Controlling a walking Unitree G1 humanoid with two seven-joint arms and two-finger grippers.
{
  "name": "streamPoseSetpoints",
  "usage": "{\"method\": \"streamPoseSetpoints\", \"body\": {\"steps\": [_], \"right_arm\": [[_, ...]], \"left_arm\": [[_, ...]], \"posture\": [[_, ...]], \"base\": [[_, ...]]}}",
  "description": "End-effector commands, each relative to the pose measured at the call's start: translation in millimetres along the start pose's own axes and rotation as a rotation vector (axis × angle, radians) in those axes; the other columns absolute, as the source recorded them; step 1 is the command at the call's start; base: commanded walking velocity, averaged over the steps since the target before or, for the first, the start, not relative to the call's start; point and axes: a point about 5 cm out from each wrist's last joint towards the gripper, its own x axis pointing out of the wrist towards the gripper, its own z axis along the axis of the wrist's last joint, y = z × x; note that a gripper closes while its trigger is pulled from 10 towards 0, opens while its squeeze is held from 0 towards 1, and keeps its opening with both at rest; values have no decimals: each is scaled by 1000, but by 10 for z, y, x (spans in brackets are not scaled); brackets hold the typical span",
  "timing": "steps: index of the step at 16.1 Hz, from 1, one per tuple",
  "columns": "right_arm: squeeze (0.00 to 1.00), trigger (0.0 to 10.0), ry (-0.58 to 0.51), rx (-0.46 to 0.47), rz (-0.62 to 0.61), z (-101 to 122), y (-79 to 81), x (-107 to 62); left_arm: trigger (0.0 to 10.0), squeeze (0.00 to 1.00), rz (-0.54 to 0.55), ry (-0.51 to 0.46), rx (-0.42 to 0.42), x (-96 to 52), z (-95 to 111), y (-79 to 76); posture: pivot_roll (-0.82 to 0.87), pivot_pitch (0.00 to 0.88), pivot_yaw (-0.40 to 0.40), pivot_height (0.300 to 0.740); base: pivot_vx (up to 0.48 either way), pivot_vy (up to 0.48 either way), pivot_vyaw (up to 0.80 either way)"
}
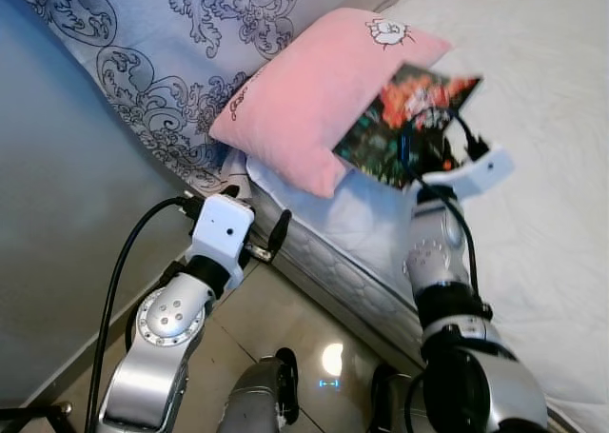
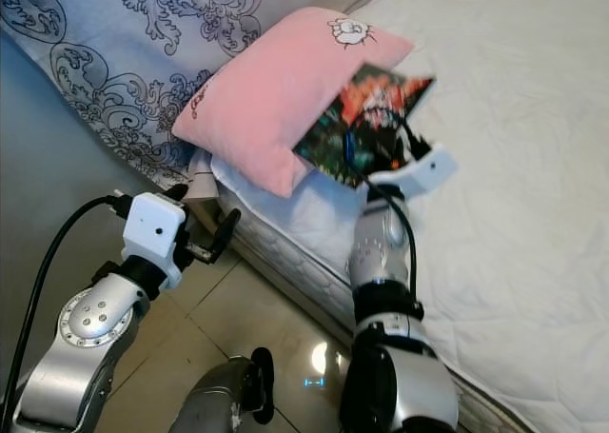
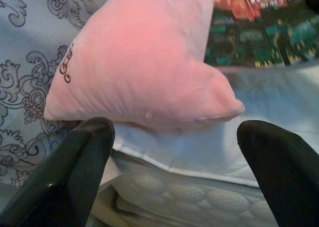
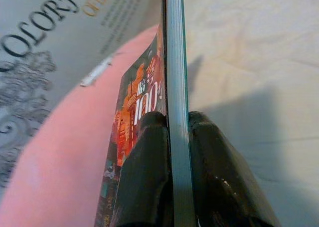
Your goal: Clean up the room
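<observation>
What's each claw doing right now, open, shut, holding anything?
Left claw: open, empty, beside the bed facing the pink pillow.
Right claw: shut on the book, held over the bed.

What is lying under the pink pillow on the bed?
The pink pillow lies on the white sheet at the mattress edge. Beside it, the right end effector is shut on the book. What is beneath the pillow's middle is covered.
</observation>
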Motion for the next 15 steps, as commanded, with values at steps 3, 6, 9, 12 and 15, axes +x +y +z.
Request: {"method": "streamPoseSetpoints", "body": {"steps": [3, 6, 9, 12, 15], "right_arm": [[0, 0, 25, -63, 3, -45, -14, -89], [0, 0, 78, -109, -13, -106, -154, -93], [0, 0, 181, -145, -74, -215, -416, -149], [0, 0, 217, -100, -156, -272, -572, -221], [0, 0, 242, -136, -208, -286, -655, -216]], "left_arm": [[10000, 0, -19, 16, 0, 45, -38, -20], [10000, 0, -22, 13, 0, 65, -40, -30], [10000, 0, -27, 17, 3, 34, -39, -28], [10000, 0, -17, 28, 7, -4, -51, 11], [10000, 0, -263, 4, -61, -86, -17, -219]], "posture": [[186, 283, 104, 740], [181, 284, 104, 740], [208, 302, 118, 740], [212, 307, 120, 740], [218, 308, 118, 740]], "base": [[0, 0, 0], [0, 0, 0], [0, 0, 0], [0, 0, 0], [0, 0, 0]]}}
